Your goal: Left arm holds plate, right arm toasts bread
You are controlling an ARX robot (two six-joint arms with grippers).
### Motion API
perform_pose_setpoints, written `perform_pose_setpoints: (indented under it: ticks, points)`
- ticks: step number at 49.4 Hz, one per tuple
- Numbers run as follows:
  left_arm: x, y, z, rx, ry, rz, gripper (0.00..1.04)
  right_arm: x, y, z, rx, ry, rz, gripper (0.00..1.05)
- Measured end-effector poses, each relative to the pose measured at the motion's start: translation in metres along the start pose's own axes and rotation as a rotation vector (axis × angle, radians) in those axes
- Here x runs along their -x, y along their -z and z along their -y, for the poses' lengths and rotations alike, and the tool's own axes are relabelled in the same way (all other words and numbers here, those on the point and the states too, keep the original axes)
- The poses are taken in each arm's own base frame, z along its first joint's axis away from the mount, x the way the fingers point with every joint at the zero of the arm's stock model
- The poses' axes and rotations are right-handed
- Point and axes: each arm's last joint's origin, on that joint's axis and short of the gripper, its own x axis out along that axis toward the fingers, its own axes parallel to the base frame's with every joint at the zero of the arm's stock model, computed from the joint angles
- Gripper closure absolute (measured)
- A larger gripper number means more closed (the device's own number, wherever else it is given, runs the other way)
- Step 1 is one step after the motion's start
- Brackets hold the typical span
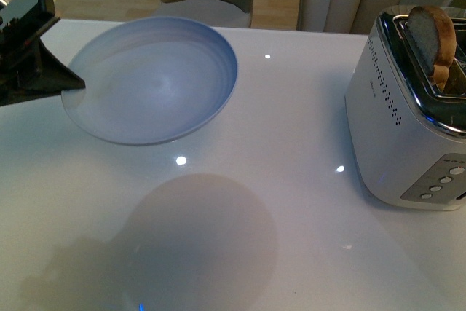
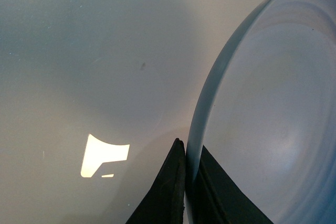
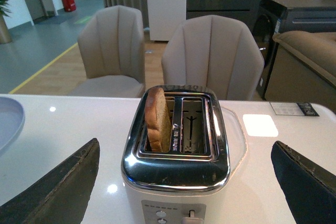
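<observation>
From the front, my left gripper (image 1: 69, 81) pinches the plate (image 1: 156, 81), its shadow suggesting it is lifted; the left wrist shows fingers (image 2: 165, 192) clamping the rim; the right wrist shows my right gripper (image 3: 184, 182) spread wide, empty, bread (image 3: 157, 121) standing in the toaster (image 3: 178, 156), so unloading remains.

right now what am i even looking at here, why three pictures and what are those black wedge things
It is one moment seen by three cameras on a two-armed robot. The front view looks out from the robot's body over a white table. The other two cameras sit on the wrists, so the black wedges are each hand's own fingers.

The left hand is closed on the rim of a pale blue plate, which seems lifted off the table, judging by its shadow below.

The right hand is open and empty, pointing at a white and chrome toaster. A slice of brown bread stands in one slot, sticking out the top. The other slot looks empty. Beyond are chairs.
</observation>
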Motion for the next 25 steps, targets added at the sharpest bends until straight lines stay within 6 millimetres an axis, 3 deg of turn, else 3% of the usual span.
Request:
perform_pose_setpoints:
  ticks: [10,18,25]
  points:
    - [-0.011,0.007,-0.035,0.013,-0.012,-0.016,1.02,0.0,0.0,0.0,0.0,0.0,0.0,0.09]
    - [-0.023,0.021,-0.078,0.069,-0.021,-0.044,1.02,0.0,0.0,0.0,0.0,0.0,0.0,0.09]
    - [-0.03,0.012,-0.106,0.088,-0.039,-0.032,1.02,0.0,0.0,0.0,0.0,0.0,0.0,0.09]
